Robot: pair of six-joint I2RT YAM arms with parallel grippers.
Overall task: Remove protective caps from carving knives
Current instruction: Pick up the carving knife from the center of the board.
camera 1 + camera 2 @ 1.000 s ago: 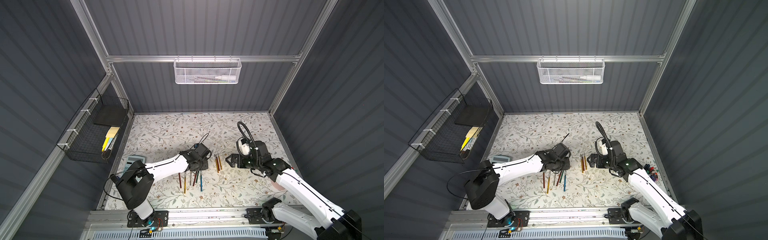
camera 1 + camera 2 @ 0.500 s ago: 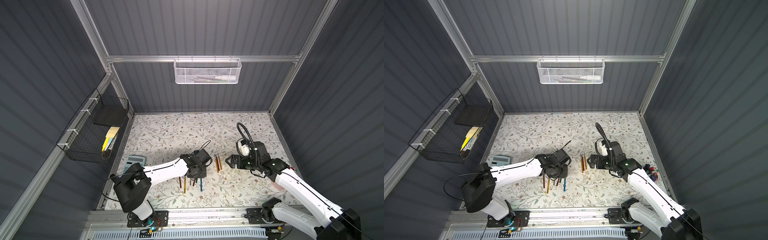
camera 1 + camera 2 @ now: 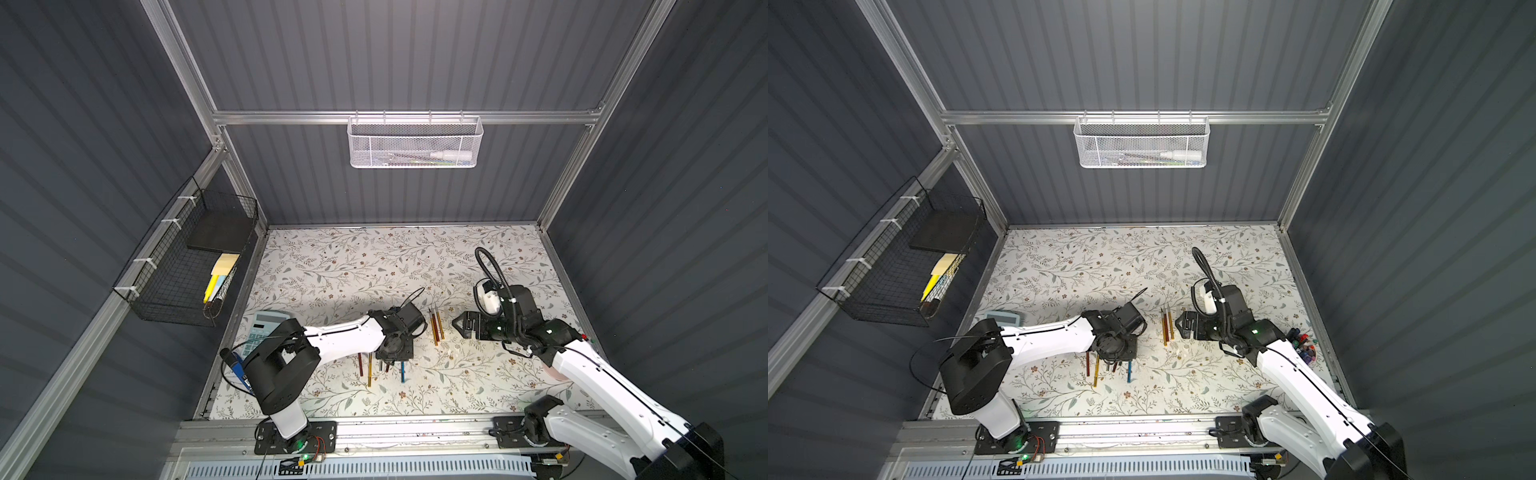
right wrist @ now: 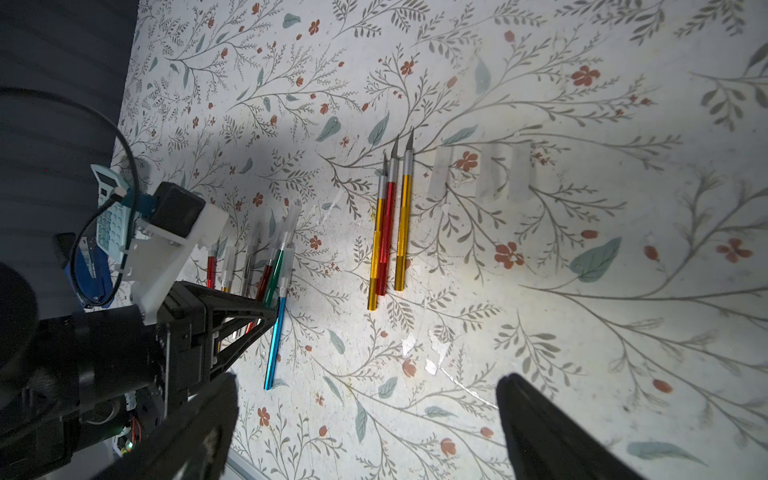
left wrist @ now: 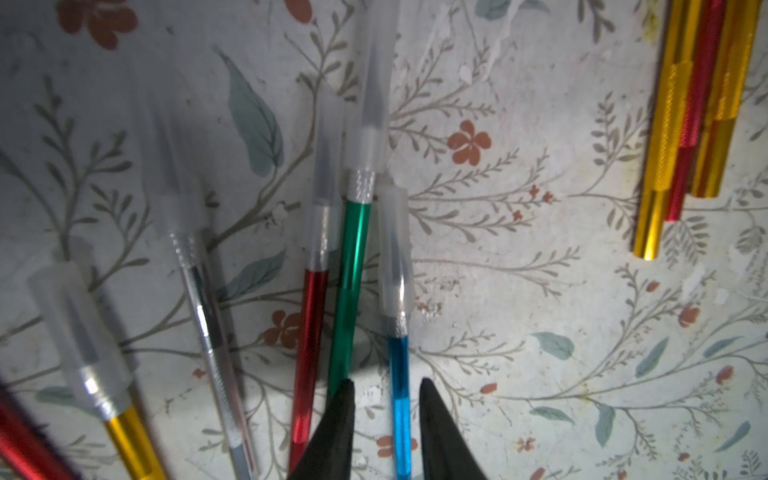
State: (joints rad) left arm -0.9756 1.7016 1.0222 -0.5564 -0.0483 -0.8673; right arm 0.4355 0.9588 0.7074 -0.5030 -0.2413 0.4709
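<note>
Step in hand: picking up the next capped knife. I judge the task about a third done, with three stripped and six to go.
Left fingers: my left fingers (image 5: 332, 432) stand narrowly apart, one on each side of the blue knife (image 5: 400, 374) handle. A sliver of counter shows on both sides, so they are not pinching it.
Right fingers: my right fingers (image 4: 540, 424) are spread wide and hold nothing, hovering near the bare knives (image 4: 388, 232).
Where the work lies: the blue knife lies on the floral counter (image 3: 332, 266) at the edge of the capped bunch. Its clear cap (image 5: 395, 249) is over the blade and the green knife (image 5: 351, 282) is close alongside.
Next move: close on the blue handle alone, lift it clear of the green one and bring it across so my right fingers can take the cap. The sleeve looks slick, so the pinch should be square.
Left wrist view only: the gap round the handle; in both top views my own wrist hides it.
Right wrist view only: three loose caps (image 4: 494, 174) beside the bare blades, too faint to find in a top view.
</note>
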